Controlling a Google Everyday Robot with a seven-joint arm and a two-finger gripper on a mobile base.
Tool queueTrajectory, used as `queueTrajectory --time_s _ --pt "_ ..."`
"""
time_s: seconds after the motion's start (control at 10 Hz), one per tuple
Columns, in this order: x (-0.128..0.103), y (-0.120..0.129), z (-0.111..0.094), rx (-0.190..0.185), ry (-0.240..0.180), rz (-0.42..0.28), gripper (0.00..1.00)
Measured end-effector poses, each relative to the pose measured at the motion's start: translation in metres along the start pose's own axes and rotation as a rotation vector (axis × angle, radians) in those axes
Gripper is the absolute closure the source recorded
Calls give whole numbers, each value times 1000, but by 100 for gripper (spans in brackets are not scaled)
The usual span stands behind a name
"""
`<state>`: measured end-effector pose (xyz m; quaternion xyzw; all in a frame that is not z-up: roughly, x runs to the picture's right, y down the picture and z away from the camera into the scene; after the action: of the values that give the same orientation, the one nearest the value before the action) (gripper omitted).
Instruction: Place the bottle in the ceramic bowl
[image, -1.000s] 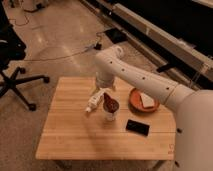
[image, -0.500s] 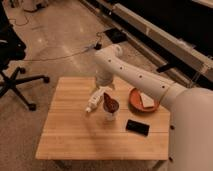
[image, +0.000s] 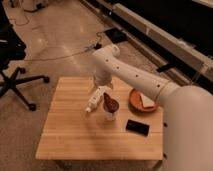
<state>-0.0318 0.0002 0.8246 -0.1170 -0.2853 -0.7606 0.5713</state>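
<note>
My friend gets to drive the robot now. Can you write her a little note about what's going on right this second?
Gripper: open, well above the wooden table, over the small slim white plastic bottle. I cannot tell whether it touches the bottle.
Bottle: slanting, just left of the white cup with the dark brown inside.
Round orange-brown ceramic bowl: right of the cup, with something pale already in it. A black phone lies in front of it.
Done: the bottle is not in the bowl yet.
Left: grip the bottle, lift it, carry it past the cup and set it in the bowl.
</note>
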Motion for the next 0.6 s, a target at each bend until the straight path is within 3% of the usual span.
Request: queueTrajectory --time_s 0.6 --pt "8 0 13 -10 -7 -6 20"
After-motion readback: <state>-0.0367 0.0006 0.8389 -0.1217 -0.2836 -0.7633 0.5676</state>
